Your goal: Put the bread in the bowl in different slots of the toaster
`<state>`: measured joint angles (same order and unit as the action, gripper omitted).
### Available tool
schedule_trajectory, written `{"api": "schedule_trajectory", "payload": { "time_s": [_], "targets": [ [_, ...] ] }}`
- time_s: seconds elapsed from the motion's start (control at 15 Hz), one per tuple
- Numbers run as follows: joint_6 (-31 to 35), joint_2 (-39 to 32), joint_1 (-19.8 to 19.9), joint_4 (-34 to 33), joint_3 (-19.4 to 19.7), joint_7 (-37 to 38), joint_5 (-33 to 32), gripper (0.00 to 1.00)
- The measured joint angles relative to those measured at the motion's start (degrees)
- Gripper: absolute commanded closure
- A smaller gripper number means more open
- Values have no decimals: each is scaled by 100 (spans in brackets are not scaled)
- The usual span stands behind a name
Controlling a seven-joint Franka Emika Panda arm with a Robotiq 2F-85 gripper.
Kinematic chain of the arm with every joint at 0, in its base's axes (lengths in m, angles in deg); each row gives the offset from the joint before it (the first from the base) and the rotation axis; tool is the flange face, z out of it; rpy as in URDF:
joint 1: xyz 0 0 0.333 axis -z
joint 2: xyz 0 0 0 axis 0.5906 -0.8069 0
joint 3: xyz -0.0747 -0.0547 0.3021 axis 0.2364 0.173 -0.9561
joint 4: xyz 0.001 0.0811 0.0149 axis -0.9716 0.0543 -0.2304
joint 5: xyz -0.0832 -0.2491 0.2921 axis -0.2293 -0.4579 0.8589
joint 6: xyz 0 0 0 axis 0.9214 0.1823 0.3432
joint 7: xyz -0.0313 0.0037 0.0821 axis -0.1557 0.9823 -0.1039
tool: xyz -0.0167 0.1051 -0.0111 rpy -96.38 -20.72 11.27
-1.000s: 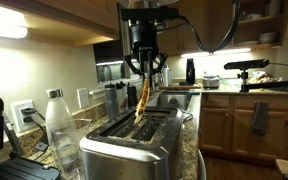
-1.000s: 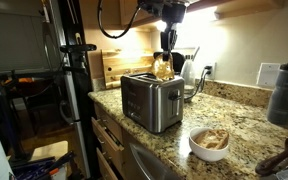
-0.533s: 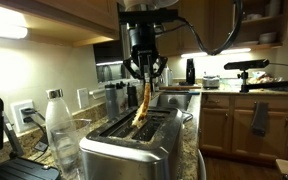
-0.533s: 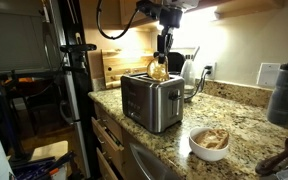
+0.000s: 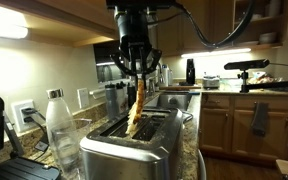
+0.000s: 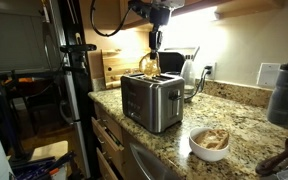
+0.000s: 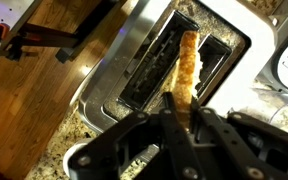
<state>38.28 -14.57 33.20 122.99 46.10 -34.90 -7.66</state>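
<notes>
**Fingers** (image 7: 168,108): closed on the top edge of one bread slice (image 5: 136,105), pointing straight down.

**Bread slice:** hangs upright directly beneath the fingers. Its lower end is at the top of the toaster (image 6: 152,100). Whether it has entered a slot cannot be told. In the wrist view it lies askew to the two slots, close to the bar between them.

**Step in hand, judged:** lowering the slice into a slot.
- Keep the slice vertical and turn it parallel to the slot.
- Centre it over one opening, clear of the dividing bar.
- Lower it straight, and release only once the slot walls hold it.
- A tilt is likely to catch a corner on the slot rim.

**Toaster:** directly below the fingers, near the front edge of the worktop (image 6: 246,122).

**Room:** there is free air above and around the fingers for a vertical lift. A clear bottle (image 5: 57,125) stands beside the toaster, off to one side of the fingers.

**Bowl** (image 6: 206,154): well apart from the fingers, on the worktop past the toaster, with more bread (image 6: 213,138) inside. The second slot looks empty.
</notes>
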Motion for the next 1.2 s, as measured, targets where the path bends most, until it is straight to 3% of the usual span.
{"api": "schedule_trajectory", "payload": {
  "time_s": [1.2],
  "targets": [
    [-13, -135, 18, 17, 133, 674, -189, 90]
  ]
}}
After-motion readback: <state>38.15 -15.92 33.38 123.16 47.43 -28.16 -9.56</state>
